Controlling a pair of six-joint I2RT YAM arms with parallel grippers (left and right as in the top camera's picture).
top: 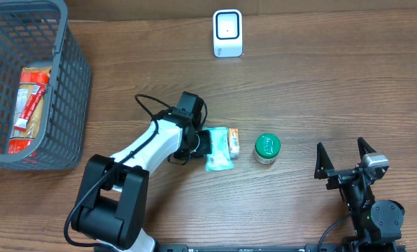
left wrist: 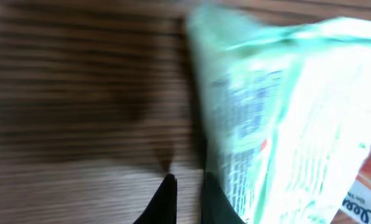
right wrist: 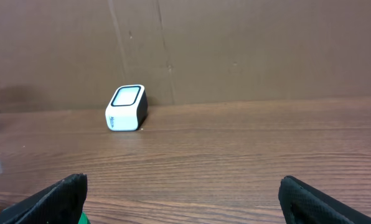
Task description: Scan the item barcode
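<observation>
Wooden table, basket with packets

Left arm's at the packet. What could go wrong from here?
1. The left gripper is shut at the edge of the teal packet, but the wrist view shows wood between its fingers, so a lift may come up empty or slip.
2. The green-lidded jar stands close beside the packet; dragging could knock it.

Left gripper closed, right gripper spread
</observation>
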